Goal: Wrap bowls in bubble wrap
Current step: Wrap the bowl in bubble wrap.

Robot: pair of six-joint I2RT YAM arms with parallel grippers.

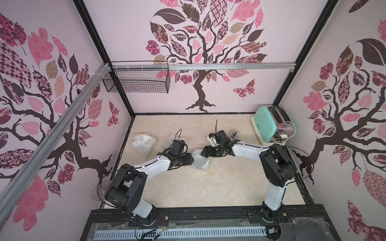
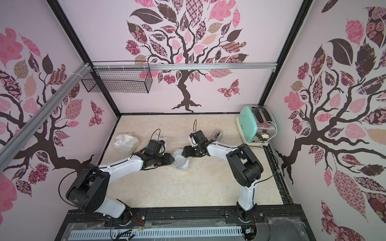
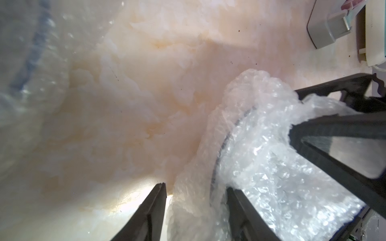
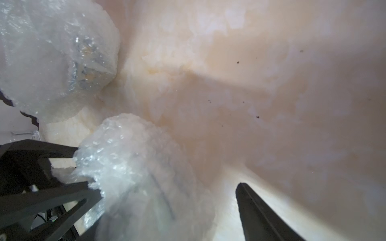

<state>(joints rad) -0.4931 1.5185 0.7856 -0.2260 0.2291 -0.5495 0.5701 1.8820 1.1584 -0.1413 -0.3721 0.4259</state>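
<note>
Both arms stretch low over the table (image 1: 208,187), wrists bent inward, meeting mid-table. The right gripper (image 1: 203,153) gapes wide, one finger (image 4: 261,215) clear of the bubble wrap (image 1: 200,162). The left gripper (image 1: 191,159) stands half apart, astride the rim of the wrapped bowl (image 3: 221,146); whether it pinches, I cannot tell.

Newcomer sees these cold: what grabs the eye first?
The left gripper and right gripper meet mid-table, flanking a bubble-wrapped bundle. A second wrapped bundle lies near the left wall, and a mint toaster stands in the far right corner. Pink tree wallpaper covers all three walls.
</note>
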